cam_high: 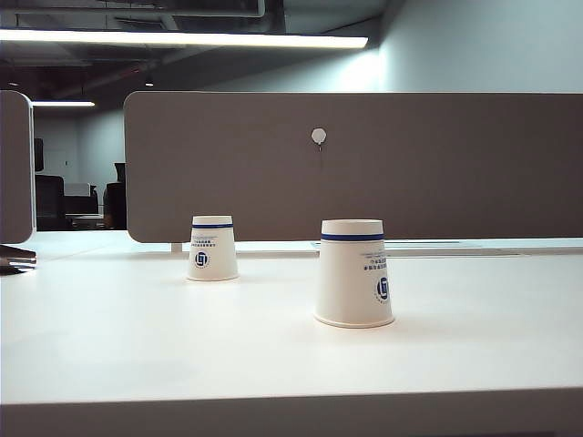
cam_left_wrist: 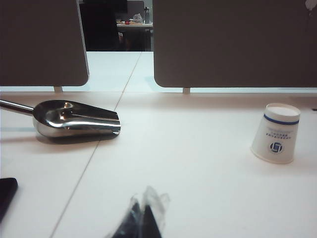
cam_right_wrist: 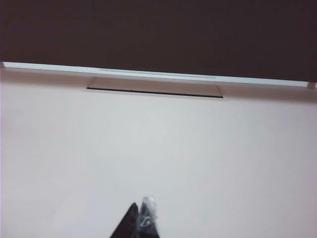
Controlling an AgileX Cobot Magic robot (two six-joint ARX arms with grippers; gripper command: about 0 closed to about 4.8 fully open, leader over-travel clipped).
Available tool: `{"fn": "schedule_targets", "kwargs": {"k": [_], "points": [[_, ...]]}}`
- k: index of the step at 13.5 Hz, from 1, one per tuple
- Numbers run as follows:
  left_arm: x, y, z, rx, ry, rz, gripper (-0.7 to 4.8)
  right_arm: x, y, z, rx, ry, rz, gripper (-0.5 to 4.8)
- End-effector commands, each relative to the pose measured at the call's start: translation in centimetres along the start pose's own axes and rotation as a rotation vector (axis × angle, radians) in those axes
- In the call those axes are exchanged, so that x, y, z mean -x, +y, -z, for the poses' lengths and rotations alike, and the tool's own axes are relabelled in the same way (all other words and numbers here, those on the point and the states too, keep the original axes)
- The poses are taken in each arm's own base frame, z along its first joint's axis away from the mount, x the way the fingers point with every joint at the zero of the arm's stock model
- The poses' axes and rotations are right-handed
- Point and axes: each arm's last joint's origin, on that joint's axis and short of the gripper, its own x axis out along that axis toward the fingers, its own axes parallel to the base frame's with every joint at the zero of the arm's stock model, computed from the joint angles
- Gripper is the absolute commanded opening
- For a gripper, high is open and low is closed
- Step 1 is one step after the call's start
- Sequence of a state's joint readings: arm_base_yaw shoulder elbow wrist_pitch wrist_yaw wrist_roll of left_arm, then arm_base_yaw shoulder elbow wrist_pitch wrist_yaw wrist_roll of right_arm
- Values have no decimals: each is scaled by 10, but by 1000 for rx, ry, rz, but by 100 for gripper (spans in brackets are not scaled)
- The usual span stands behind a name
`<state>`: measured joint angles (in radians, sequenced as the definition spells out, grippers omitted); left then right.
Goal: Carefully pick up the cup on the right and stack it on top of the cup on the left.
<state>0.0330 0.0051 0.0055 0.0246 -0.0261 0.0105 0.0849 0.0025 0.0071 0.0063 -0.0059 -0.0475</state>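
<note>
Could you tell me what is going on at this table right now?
Nothing is being handled yet. Two paper cups stand upside down and apart on the white table: the right cup nearer the camera, the left cup further back. The left gripper and right gripper are both shut, empty and low over the table, neither near a cup. A metal scoop lies off to the left.

2 paper cups (cam_high: pixel 212 248) (cam_high: pixel 354 273), 1 metal scoop (cam_left_wrist: pixel 74 119), 2 grippers (cam_left_wrist: pixel 141 218) (cam_right_wrist: pixel 139 220)
</note>
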Motion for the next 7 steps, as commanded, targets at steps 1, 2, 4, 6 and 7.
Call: {"fn": "schedule_targets", "kwargs": {"k": [1,2,4,6,7], "points": [[0,-1,-2,52,-15,21,-5,0,1,-3,-30,-46,-24,-4],[0,-2,-2,51,-14,86,-5,0,2,-4,-31,-57,-63,-4],[1,-5,-2,51,-12,186,-5,0,2,-4,-31,-57,-75,-4],[2,-10,-2,76,-3,357,-5,0,3,-4,-53,-56,-98,-3],[2,-11,-2,80,1,392,-5,0,3,-4,-53,-56,-110,1]]}}
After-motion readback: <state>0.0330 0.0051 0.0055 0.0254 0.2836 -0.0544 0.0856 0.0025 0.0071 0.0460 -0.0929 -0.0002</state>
